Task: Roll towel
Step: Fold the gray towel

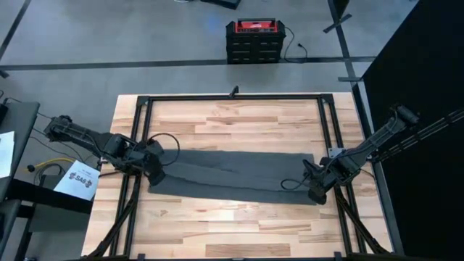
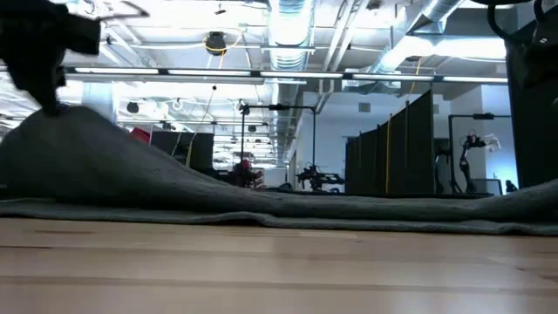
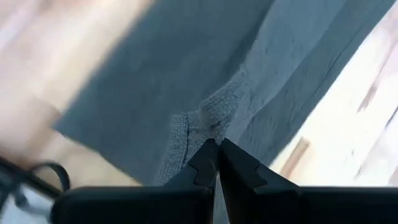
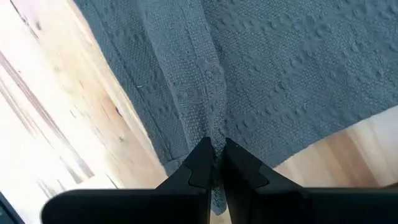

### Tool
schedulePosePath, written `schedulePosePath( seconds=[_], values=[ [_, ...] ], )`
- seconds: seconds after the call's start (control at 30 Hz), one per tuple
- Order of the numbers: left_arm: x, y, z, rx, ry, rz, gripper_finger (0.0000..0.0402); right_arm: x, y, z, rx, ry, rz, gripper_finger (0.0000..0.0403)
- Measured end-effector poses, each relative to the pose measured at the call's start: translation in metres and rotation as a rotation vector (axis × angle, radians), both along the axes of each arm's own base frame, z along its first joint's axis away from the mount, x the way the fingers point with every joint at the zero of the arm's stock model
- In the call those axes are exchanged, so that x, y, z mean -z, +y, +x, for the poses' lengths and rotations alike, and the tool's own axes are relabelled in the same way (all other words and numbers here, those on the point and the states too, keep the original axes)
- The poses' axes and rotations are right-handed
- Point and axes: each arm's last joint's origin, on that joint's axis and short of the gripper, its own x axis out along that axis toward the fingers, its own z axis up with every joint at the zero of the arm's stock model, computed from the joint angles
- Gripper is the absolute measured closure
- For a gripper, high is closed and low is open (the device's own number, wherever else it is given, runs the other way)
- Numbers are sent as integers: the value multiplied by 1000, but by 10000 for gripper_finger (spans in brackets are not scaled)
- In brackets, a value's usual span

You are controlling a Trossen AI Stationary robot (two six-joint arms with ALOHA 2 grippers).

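Far side: bare wooden table (image 1: 239, 119) is lying open beyond my towel (image 1: 232, 174); I am finding free passage there.
Near side: bare boards are running in front of the towel, open too.
Middle: the towel is spanning left to right, blocking low passes between my grippers.
Left end: my left gripper (image 3: 217, 149) is pinching the cloth, raising a hump.
Right end: my right gripper (image 4: 214, 149) is clamping the cloth.
Edges: the black frame (image 1: 232, 97) is bounding the table.

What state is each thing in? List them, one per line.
towel: spread long across the table, folded lengthwise, left end lifted, not rolled
left gripper: shut on towel's left end, raised
right gripper: shut on towel's right end, low at table
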Motion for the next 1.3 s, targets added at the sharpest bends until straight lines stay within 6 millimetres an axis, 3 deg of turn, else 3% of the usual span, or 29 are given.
schedulePosePath(
  seconds=[0.17, 0.4, 0.57, 0.7, 1.03, 1.3],
  values=[
    [-33, 4, 3, -7, -149, 142, 402, -3, -5, -3, -4, -27, -44, 390],
    [-58, 11, -4, -59, -192, 298, 401, -35, -22, -9, 26, -291, -189, 393],
    [-57, 22, -12, -221, -162, 462, 402, -53, -39, -20, 73, -375, -321, 394],
    [-56, 27, -15, -284, -138, 499, 401, -57, -45, -26, 90, -400, -335, 394],
    [-31, 22, -9, -211, -63, 377, 402, -56, -41, -30, 63, -363, -258, 394],
    [-27, 17, -10, -122, 9, 252, 402, -55, -27, -39, 14, -339, -136, 394]
  ],
)
